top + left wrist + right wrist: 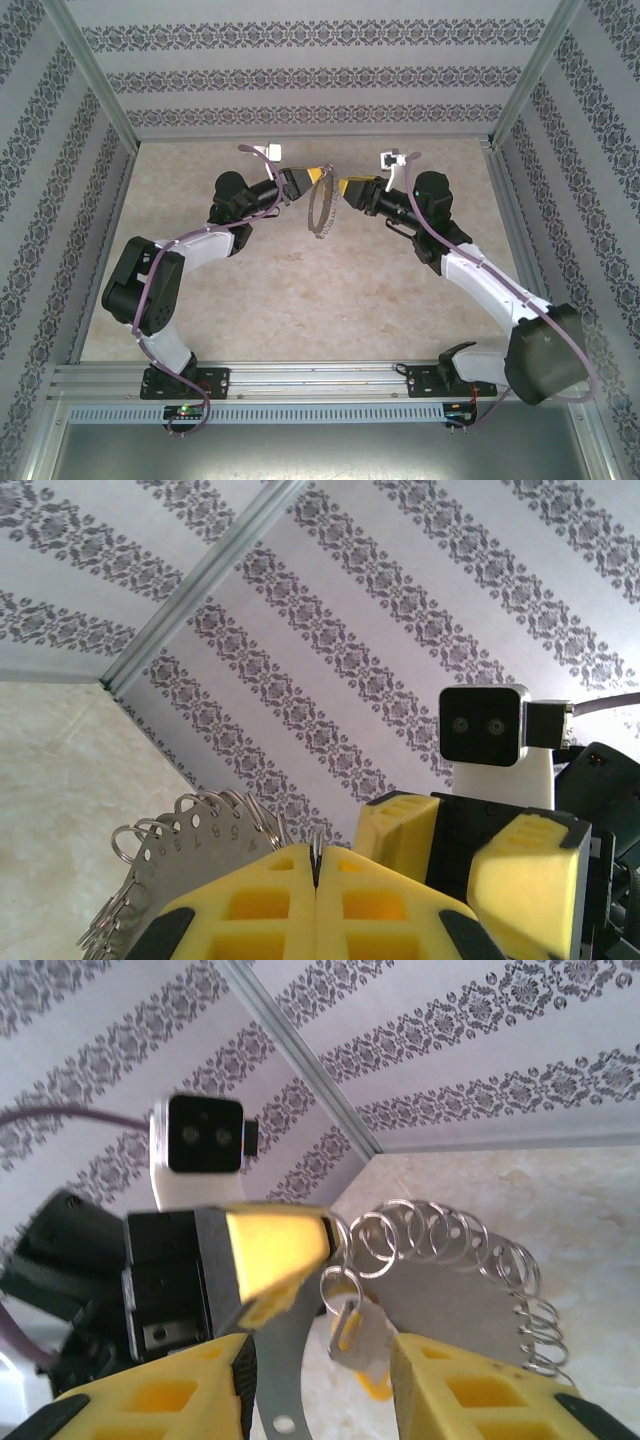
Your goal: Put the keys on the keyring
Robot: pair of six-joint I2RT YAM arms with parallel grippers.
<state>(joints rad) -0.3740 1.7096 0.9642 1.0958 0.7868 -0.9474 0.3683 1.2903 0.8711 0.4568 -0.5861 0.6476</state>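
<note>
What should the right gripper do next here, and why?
Probably move the right gripper forward and close it on the key. Its jaws stand apart, short of the key, which seems to hang from a small ring on the keyring, while the left gripper clamps that keyring.

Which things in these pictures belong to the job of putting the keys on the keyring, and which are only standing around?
For the job:
- keyring, clamped in the shut left gripper
- key, hanging in front of the fingers of the open right gripper

Not for the job:
- table
- patterned walls
- metal rail under the arm bases
</note>
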